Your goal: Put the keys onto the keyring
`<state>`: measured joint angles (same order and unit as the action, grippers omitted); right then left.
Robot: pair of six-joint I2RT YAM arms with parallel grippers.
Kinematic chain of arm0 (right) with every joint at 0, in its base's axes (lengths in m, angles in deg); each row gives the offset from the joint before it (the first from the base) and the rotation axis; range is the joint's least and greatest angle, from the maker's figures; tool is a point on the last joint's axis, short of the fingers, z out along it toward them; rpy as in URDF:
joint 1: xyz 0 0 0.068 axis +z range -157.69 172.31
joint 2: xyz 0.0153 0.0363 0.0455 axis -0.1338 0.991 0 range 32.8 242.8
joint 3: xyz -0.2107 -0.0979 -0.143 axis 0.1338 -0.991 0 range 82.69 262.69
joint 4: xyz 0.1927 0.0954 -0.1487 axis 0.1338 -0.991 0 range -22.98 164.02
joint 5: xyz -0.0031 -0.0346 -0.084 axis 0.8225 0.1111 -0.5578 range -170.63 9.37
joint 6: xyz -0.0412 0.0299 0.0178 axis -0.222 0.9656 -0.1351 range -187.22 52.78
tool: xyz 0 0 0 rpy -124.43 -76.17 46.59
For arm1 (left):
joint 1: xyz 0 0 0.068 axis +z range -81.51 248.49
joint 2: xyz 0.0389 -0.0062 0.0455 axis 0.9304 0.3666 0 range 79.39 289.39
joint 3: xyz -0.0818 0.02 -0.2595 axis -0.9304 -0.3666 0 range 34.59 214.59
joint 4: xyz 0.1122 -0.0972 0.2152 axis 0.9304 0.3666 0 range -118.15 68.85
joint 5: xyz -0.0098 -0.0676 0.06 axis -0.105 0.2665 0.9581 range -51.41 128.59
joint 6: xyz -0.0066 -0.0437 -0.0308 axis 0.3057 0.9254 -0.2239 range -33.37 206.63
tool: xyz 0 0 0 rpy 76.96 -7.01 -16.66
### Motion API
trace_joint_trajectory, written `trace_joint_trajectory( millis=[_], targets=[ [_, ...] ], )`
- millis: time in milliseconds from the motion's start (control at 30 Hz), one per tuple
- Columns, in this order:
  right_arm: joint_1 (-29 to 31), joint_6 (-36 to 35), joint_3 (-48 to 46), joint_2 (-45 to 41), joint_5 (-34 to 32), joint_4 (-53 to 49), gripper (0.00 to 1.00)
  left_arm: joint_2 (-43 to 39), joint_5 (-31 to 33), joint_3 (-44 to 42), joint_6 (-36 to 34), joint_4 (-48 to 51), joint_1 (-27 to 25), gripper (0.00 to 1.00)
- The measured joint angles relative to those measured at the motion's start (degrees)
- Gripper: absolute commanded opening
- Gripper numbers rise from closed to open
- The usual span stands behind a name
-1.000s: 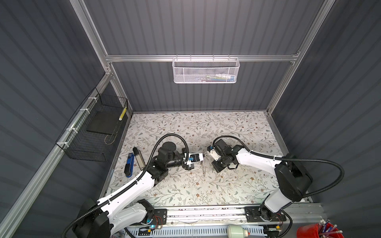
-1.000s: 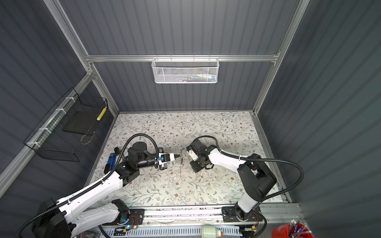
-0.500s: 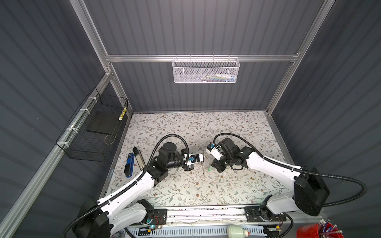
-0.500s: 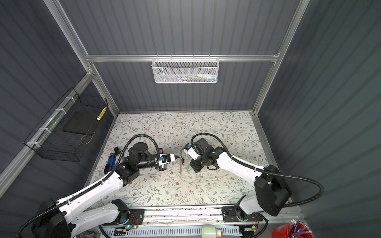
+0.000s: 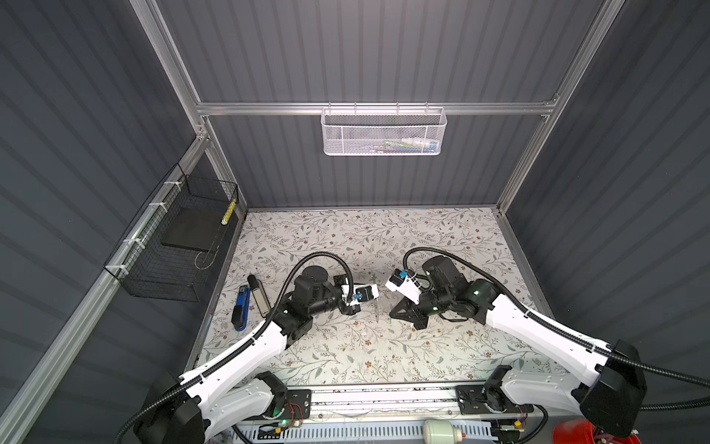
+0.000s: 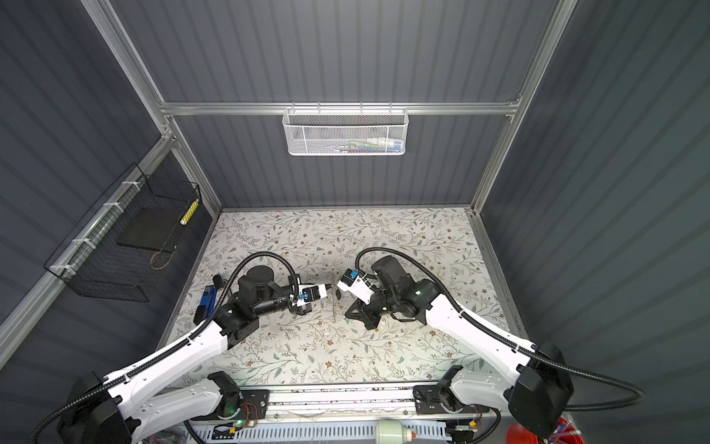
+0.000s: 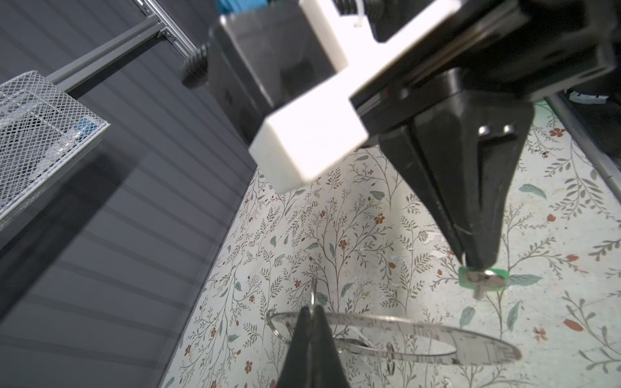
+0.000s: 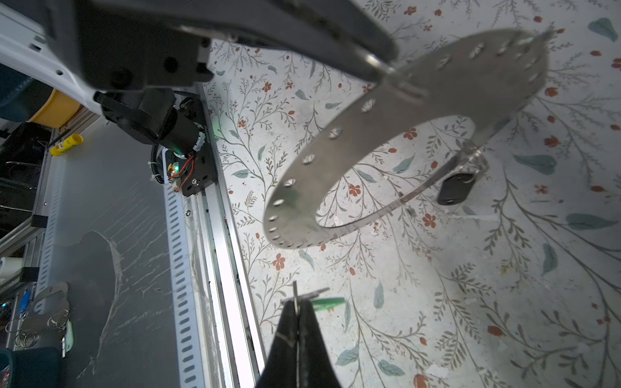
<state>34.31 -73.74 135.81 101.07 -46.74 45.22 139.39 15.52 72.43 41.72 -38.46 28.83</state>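
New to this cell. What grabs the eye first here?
The grey keyring, held off the mat at mid-table by the left gripper, with a black key dangling from its rim. Facing it, the right gripper pinches a green tag, jaws shut.

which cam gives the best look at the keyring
The right wrist view: the keyring faces it, showing flat face, rim holes and central hole. The left wrist view sees it nearly edge-on; in both top views the keyring is a thin sliver.

The keyring point(image 8: 316, 174) hangs above the table point(image 8: 437, 302), a key point(image 8: 454, 190) on it (key tag point(image 7: 482, 277) just right).
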Motion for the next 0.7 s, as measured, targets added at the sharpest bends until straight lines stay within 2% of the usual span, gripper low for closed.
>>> trace_joint_trajectory(
  millis=[333, 700],
  targets=[
    [0.3, 0.0, 2.9, -0.7, 0.7, -2.2, 0.0, 1.9, 1.6, 0.0, -5.2, -1.7, -3.7, 0.0],
    [0.3, 0.0, 5.5, -1.5, -5.3, -2.4, 0.0, 2.2, 4.6, 0.7, -8.4, -1.8, -7.1, 0.0]
  ],
)
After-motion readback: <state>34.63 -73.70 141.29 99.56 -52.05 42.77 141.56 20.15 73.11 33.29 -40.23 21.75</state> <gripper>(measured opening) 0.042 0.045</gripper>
